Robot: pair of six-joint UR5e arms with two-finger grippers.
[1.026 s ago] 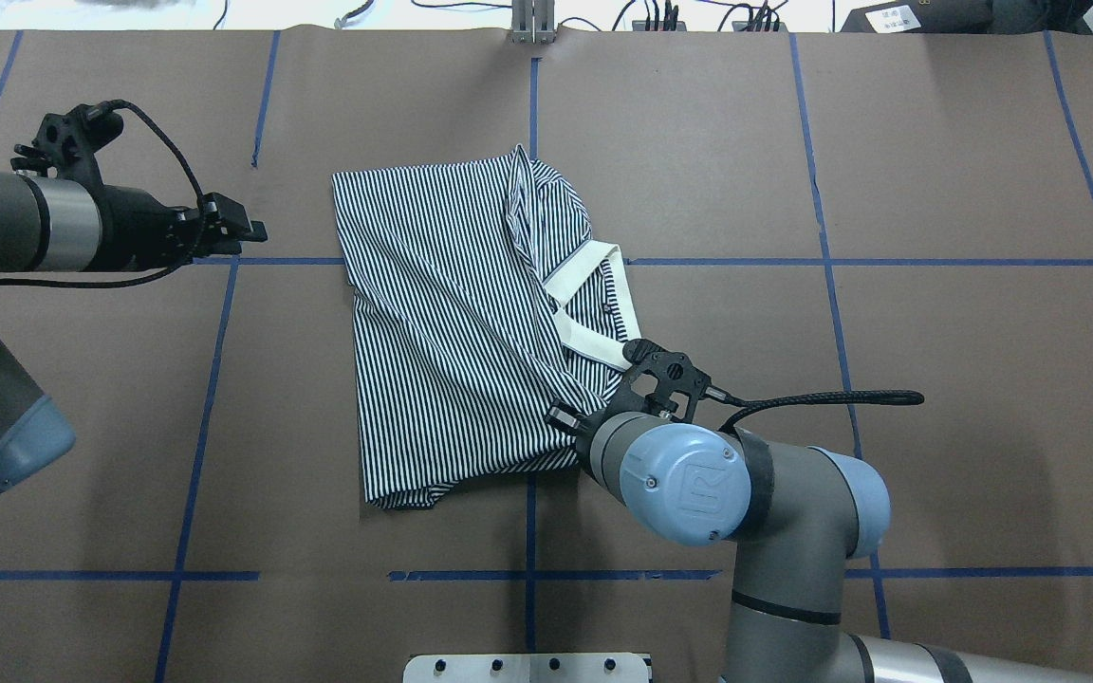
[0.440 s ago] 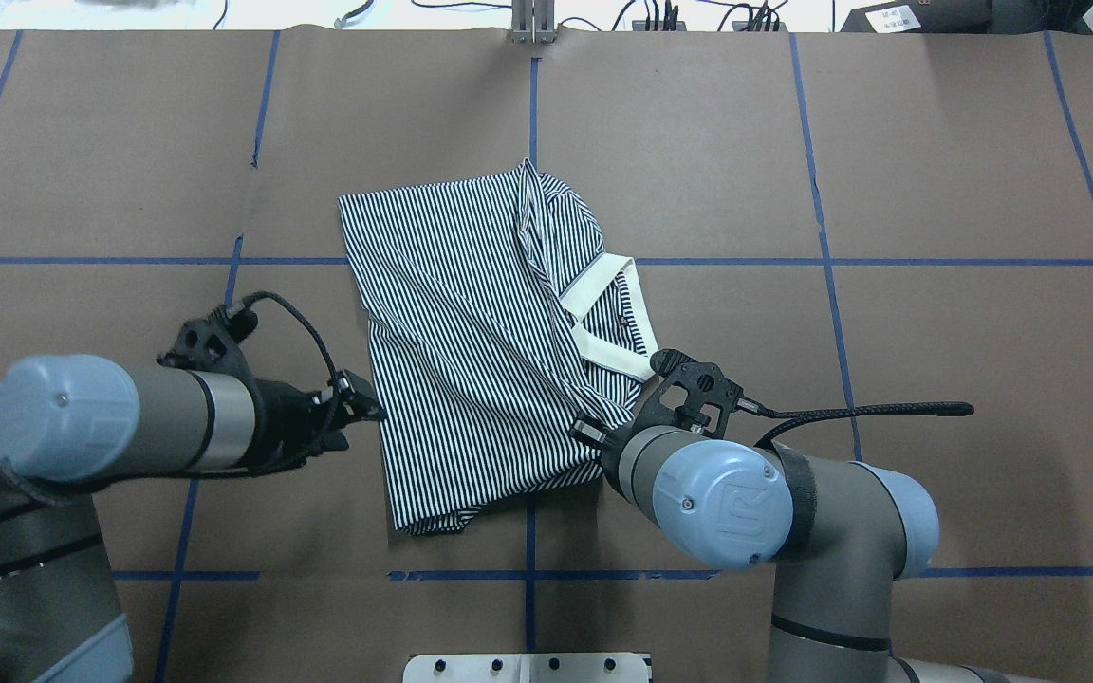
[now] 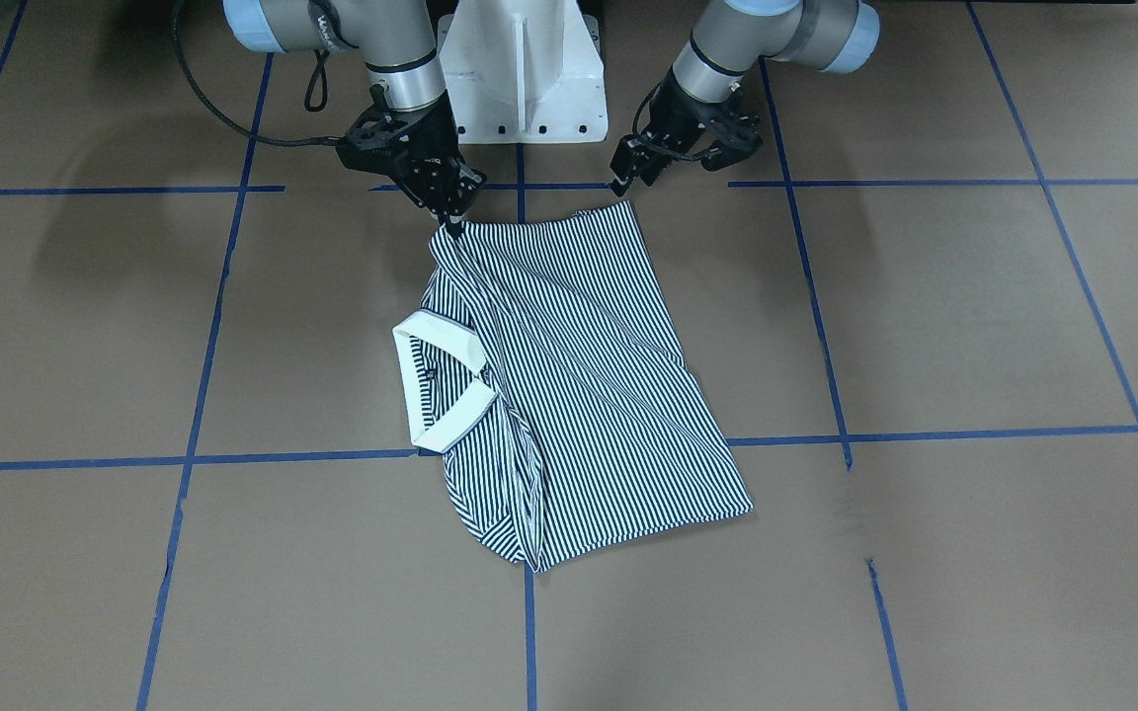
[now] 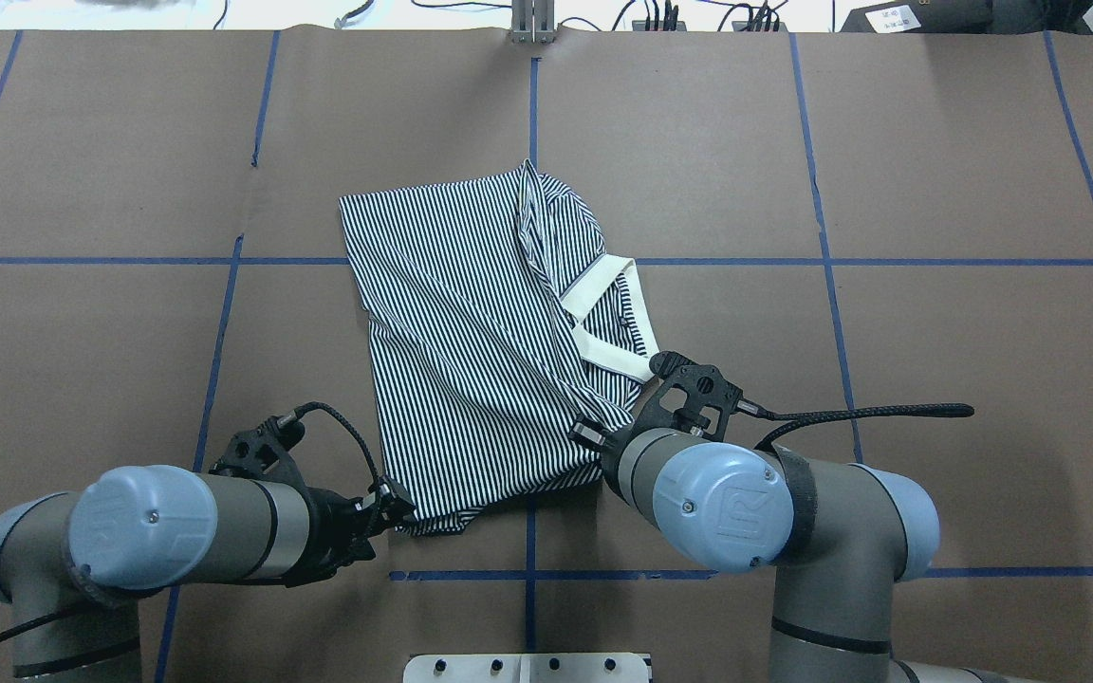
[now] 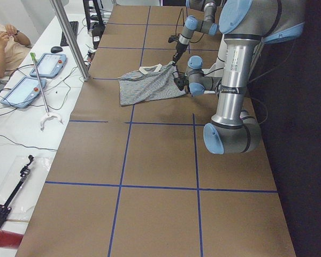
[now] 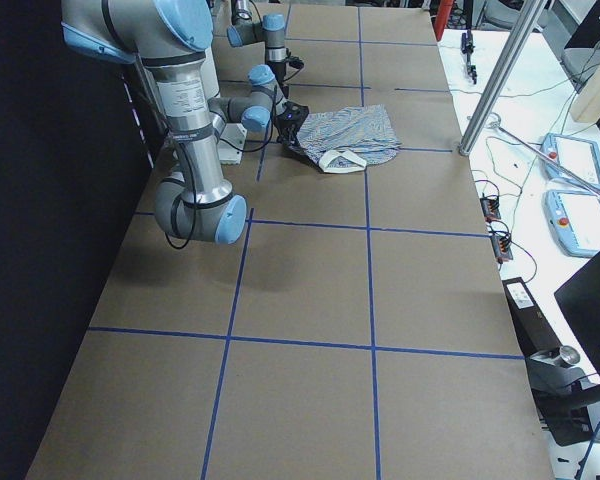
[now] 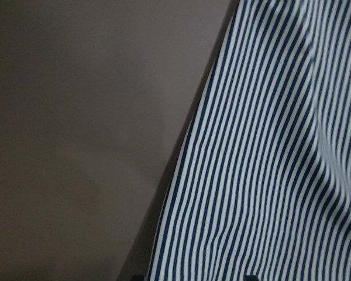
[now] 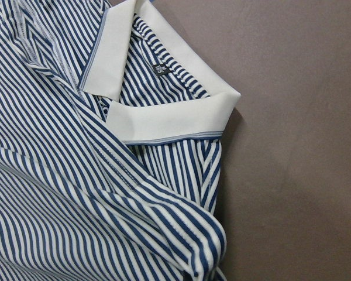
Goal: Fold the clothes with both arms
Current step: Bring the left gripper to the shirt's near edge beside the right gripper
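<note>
Brown paper covers the tabletop (image 4: 983, 142), divided into squares by blue tape lines (image 4: 822, 190).

1. Left arm (image 4: 143, 526): enters the overhead view from 8 o'clock and lies low over the surface. The left claw (image 4: 397, 512) is at the 7 o'clock corner of the polo shirt (image 4: 471, 341). Its jaws are set apart. In the left wrist view the two dark tips sit at the bottom edge with the striped hem between them. Contact with the cloth cannot be confirmed.

2. Polo shirt: lies at the centre of the tabletop, partly folded, with its long axis running from 11 o'clock to 5 o'clock in the overhead view. The cream collar (image 4: 603, 318) is on the 3 o'clock side, turned open, with striped fabric showing inside it. A raised crease runs from the 12 o'clock edge toward the collar.

3. Right arm (image 4: 727, 503): enters from 5 o'clock. In the overhead view its wrist covers the shirt's 5 o'clock corner. In the front-facing view the right claw (image 3: 452, 225) is pinched closed on that corner, and the fabric draws to a point at the tips.
</note>
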